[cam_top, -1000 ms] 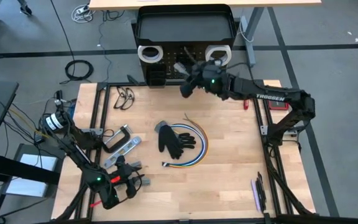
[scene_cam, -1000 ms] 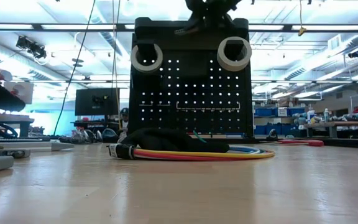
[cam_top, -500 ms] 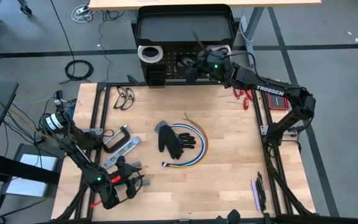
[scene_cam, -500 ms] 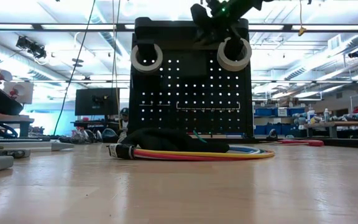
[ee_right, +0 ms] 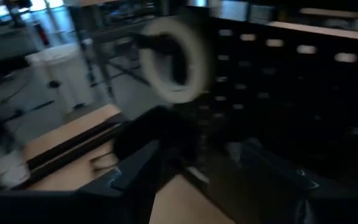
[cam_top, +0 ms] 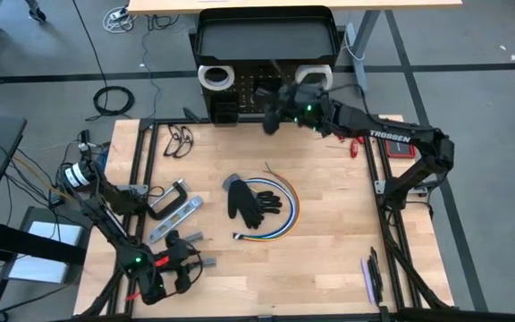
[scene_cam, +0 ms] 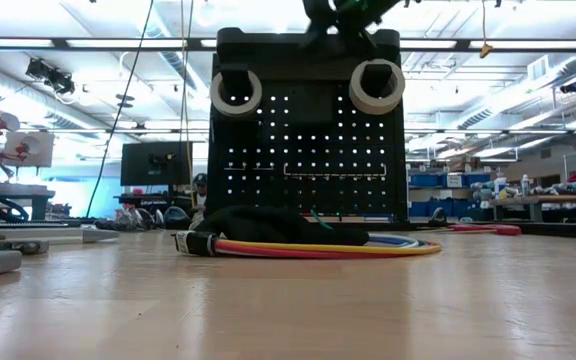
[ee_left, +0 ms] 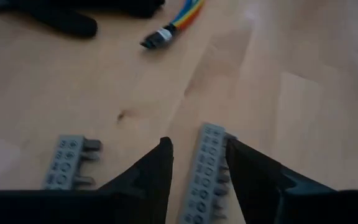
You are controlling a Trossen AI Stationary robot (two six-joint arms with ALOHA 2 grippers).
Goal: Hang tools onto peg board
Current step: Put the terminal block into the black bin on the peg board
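Taking the peg board (cam_top: 266, 54) at the far edge of the table (cam_top: 329, 241) as the landmark, the left gripper (ee_left: 197, 163) is the thing farthest from it, low over the near left corner of the wood. Its two fingers (ee_left: 151, 171) stand apart, one on each side of a grey studded metal piece (ee_left: 205, 168) lying flat between them; whether they press on it cannot be told. A second grey studded piece (ee_left: 67, 163) lies just beside the first, so two are seen there. A little nearer the board on the left side lie one black clamp (cam_top: 173, 192) and one silver-grey flat bar (cam_top: 175, 218), close together. Toward the middle of the table, one black glove (cam_top: 250, 200) rests against one coil of coloured cable (cam_top: 280, 213). Nearer the board's left front corner lies one small dark wire tool (cam_top: 180, 140), and off its right front corner sit small red-handled tools (cam_top: 354, 139) by the table's edge. On the board's front face hang two white tape rolls, one at the upper left (scene_cam: 235, 92) and one at the upper right (scene_cam: 376, 86). The right gripper (cam_top: 274, 114) hangs high in front of the board's top, between the two rolls, its fingers (ee_right: 143, 163) apart with nothing between them.
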